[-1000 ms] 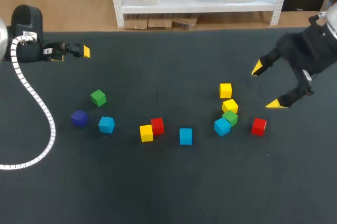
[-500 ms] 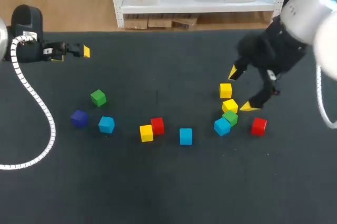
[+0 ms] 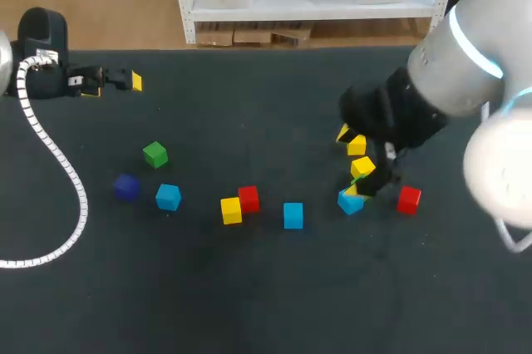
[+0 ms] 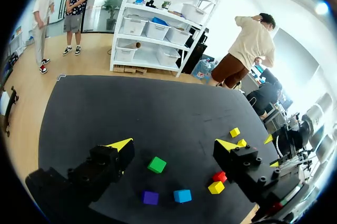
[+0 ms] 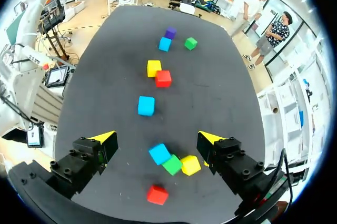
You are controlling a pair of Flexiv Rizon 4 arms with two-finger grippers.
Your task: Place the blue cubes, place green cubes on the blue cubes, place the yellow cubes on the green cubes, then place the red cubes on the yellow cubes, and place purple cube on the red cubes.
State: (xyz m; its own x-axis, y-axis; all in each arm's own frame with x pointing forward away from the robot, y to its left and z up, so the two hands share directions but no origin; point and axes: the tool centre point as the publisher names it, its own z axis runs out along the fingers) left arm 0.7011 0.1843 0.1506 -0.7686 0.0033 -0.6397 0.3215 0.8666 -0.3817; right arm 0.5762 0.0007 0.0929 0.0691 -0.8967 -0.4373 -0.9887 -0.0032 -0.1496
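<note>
"Looking at the right hand [image 5: 156, 139], what do you see?"

"It is wide open and holds nothing. It hangs low over a little bunch of cubes on the right part of the dark surface [image 3: 274, 105]."

"What is in the bunch?"

"A blue cube [image 5: 159, 153], a green cube [image 5: 171, 164] and a yellow cube [image 5: 190, 164], all touching, down between its two fingers. A red cube [image 5: 157, 194] sits just beside them, apart."

"And the left hand [image 4: 173, 144]?"

"Open too, with nothing in it, back by the left edge."

"Where are the others?"

"In the middle, a second yellow cube [image 3: 231, 210] touches a second red cube [image 3: 248, 199], with a second blue cube [image 3: 293, 215] near them. On the left sit a second green cube [image 3: 155, 154], the purple cube [image 3: 125, 187] and a third blue cube [image 3: 168, 197]."
</note>
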